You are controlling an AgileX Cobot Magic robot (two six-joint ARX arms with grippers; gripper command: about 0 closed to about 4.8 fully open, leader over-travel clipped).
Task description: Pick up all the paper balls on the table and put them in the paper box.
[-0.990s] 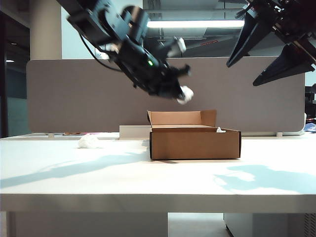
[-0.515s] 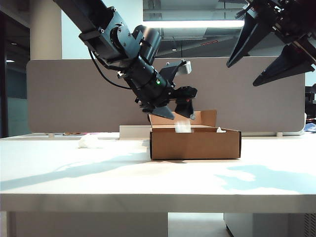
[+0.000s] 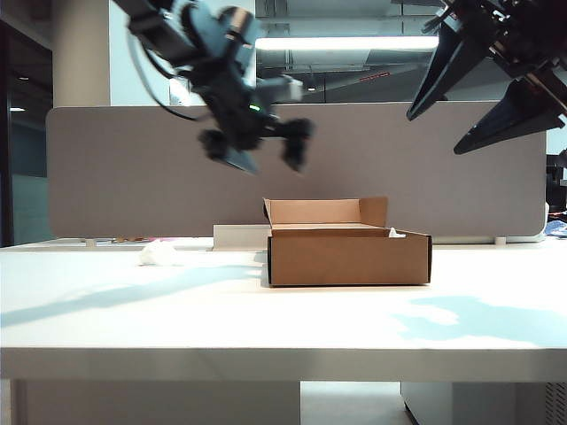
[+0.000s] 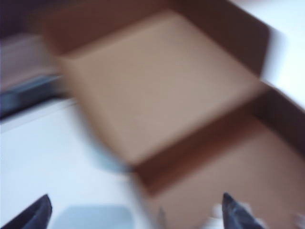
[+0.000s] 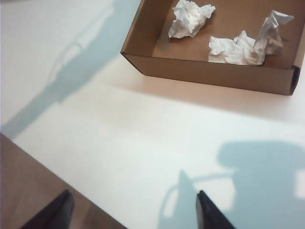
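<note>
Grey divider panel (image 3: pixel 133 168) backs a wide white tabletop (image 3: pixel 283 319), with the brown paper box (image 3: pixel 350 257) standing near its middle. Three paper balls already lie inside the box, one (image 5: pixel 190 17) toward its far side and two (image 5: pixel 245 43) against its near wall, as the right wrist view shows. A fourth paper ball (image 3: pixel 159 255) sits on the tabletop at about nine o'clock from the box, well apart from it.

The left end effector (image 3: pixel 257 150) hangs in the air at roughly eleven o'clock above the box, blurred by motion, its fingers spread and nothing between them. Its own wrist view is smeared but shows the two dark fingertips far apart, one over the tabletop and one over the box floor. By my reading, the step in hand is the retreat after a drop, with one ball left to fetch.

The next move calls for swinging the left arm out toward the loose ball, lowering the spread fingers around it, and closing gently, since crumpled paper squashes easily.

The right end effector (image 3: pixel 478 88) is parked high at one o'clock from the box, pointing down and inward, fingers apart and empty.
</note>
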